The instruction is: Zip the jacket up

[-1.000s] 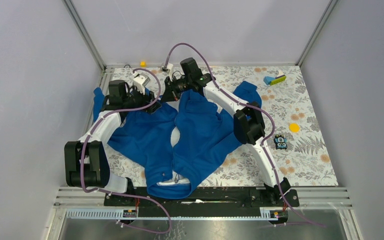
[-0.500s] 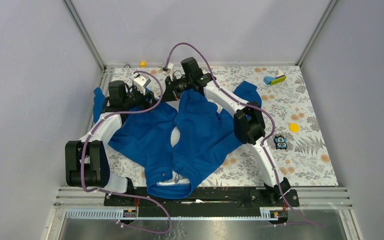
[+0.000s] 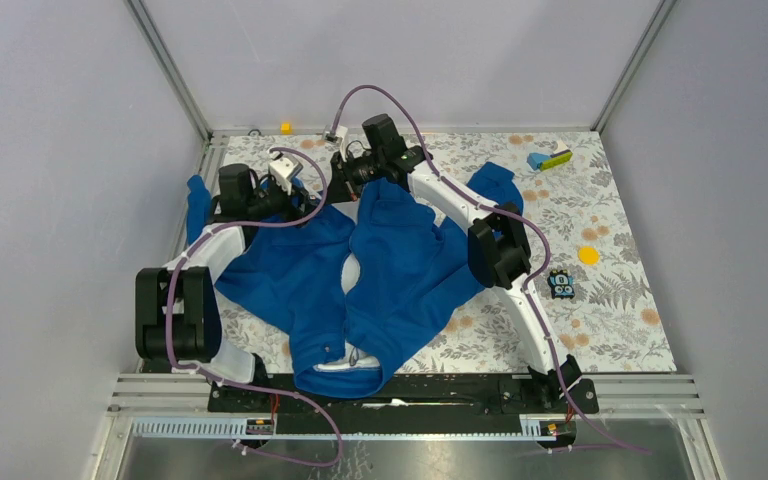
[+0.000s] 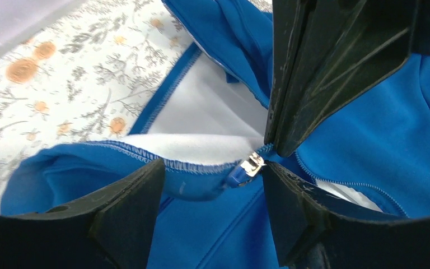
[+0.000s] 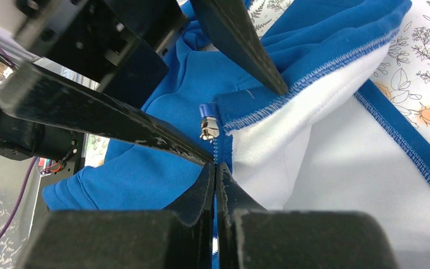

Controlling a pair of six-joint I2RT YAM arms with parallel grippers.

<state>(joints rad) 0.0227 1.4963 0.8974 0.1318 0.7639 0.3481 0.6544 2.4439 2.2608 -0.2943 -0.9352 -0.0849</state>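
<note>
The jacket [image 3: 400,270] lies spread out, collar [image 3: 345,365] nearest the arm bases [image 3: 390,392], its zipper line running away to the far end. There the right gripper [image 5: 217,171] pinches the zipper tape [image 5: 222,154] just beside the slider [image 4: 252,165], which sits between the spread fingers of the left gripper [image 4: 213,171].

The jacket [image 3: 400,260] on the table [image 3: 610,230]
Collar [image 3: 348,364] nearest the arm bases [image 3: 390,393]; at the far hem [image 3: 385,192], left gripper [image 3: 305,200] just left of right gripper [image 3: 335,192].

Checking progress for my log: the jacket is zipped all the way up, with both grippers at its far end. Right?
No. The top view shows the jacket unzipped, its front halves parted; the left gripper and right gripper are at its far end.
</note>
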